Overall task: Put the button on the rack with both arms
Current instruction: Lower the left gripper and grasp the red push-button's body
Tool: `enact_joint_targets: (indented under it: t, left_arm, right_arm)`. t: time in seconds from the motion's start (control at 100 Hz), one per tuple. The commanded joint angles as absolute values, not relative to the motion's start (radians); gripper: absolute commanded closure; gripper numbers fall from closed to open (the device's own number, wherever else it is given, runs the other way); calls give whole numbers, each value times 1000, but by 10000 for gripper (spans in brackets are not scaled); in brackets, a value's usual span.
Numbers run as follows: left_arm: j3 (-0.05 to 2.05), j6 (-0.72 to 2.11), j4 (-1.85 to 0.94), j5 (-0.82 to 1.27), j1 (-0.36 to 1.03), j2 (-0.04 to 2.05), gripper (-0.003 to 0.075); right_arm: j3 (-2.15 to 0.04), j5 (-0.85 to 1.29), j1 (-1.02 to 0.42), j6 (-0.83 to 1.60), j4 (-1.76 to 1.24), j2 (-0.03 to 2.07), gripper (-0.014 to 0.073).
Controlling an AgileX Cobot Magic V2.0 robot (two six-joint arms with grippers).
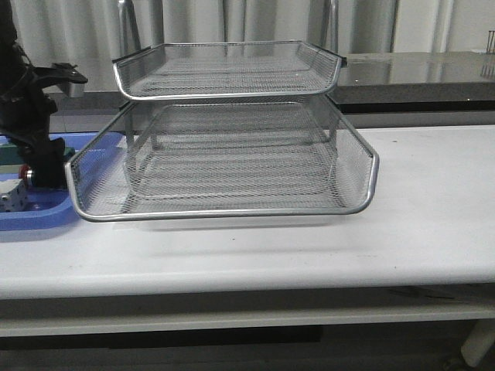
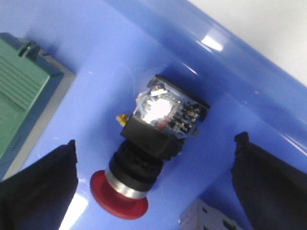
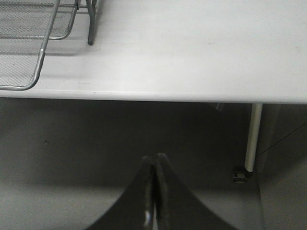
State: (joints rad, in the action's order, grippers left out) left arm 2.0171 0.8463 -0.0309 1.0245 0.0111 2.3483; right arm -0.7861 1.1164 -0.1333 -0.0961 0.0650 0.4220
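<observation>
Red-capped button [image 2: 151, 143] lies flat (cap toward pincer [image 2: 153, 187]).

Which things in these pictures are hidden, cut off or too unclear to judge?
- Front view: the button is partly hidden behind the left gripper.
- Left wrist view: glare blurs the button rear block.
- Front view: the right gripper is out of frame.
- Front view: the rack top is cut off.
</observation>
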Motion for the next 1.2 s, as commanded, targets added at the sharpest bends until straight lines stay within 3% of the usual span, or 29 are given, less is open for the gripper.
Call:
enact_joint_targets:
  t: [0.0,0.37,0.46,0.53,0.66,0.85,1.03,1.19]
  left_arm:
    - [2051,846,-38,994,11,2296,92]
    - [2051,846,-40,958,11,2326,95]
    - [2051,846,-40,952,11,2326,125]
    - [2051,846,-40,947,11,2326,190]
    - [2051,846,-40,946,11,2326,389]
    - [2051,853,-38,946,11,2326,622]
    - [2053,855,-16,950,11,2322,733]
    - [2097,855,-10,988,9,2305,741]
  right_arm:
    - [-818,1056,-127,-93,77,430,665]
    - [-818,1056,-127,-93,77,430,665]
    - [-818,1056,-127,-93,77,430,665]
    - [-818,1056,-127,-93,77,430,665]
    - [-818,1056,-127,-93,77,430,665]
    - [-818,1056,-127,-93,77,430,665]
    - [-818,1056,-127,-93,77,430,665]
    - [-818,1056,-127,-93,77,430,665]
